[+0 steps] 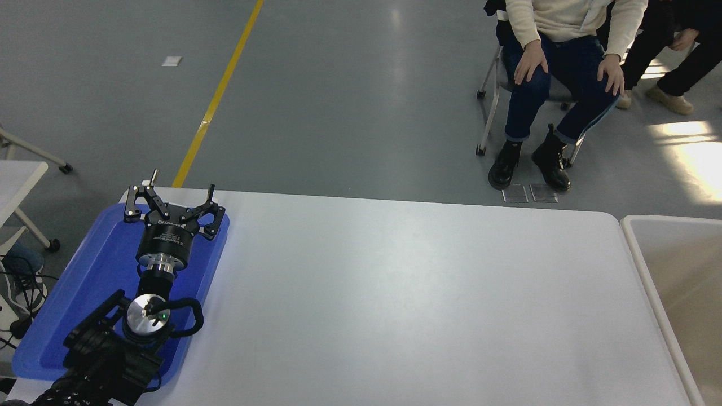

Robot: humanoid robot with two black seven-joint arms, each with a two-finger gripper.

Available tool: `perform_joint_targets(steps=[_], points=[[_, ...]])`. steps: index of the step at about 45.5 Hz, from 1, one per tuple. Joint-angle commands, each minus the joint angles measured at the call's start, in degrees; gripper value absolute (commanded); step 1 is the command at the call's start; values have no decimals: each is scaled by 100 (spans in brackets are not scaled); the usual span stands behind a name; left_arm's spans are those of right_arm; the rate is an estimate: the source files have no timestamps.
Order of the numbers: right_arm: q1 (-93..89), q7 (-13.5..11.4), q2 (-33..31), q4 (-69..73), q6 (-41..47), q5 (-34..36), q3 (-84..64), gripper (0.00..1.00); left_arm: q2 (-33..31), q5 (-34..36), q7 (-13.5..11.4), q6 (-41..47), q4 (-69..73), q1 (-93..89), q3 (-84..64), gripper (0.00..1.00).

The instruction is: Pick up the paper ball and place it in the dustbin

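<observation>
No paper ball shows anywhere in the head view. The dustbin point(632, 237), with a thick white rim and pale beige inside walls, stands off the table's right end, cut by the picture's right edge. My left gripper point(180, 189) is parked over a blue tray at the table's far left corner, its fingers spread open with nothing between them. My right arm and gripper are out of view.
The blue tray point(96, 265) lies under my left arm along the table's left side. Beyond the white table point(395, 304), a person point(555, 73) sits on a chair at the upper right, with another person's legs beside. A second table corner point(17, 180) shows at far left.
</observation>
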Motion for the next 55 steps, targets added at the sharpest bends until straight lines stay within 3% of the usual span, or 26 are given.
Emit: perform_joint_targets(steps=[1,4,5,6,7,8,55], points=[[-297,-1,305,-186,-43,274,20,3,0,0,0,0,0,0,0,100],[-297,-1,314,-204,-43,274,12,12,0,0,0,0,0,0,0,100],[-297,-1,314,-204,-43,274,12,20,0,0,0,0,0,0,0,100],[-288,-1,314,-204,-43,274,12,42,0,0,0,0,0,0,0,100],[-288,-1,314,-204,-52,282,20,77,0,0,0,0,0,0,0,100],[-279,-1,314,-204,-43,317,29,100,0,0,0,0,0,0,0,100],[599,17,349,-98,19,475,547,100,0,0,9,0,-9,-9,0,100]])
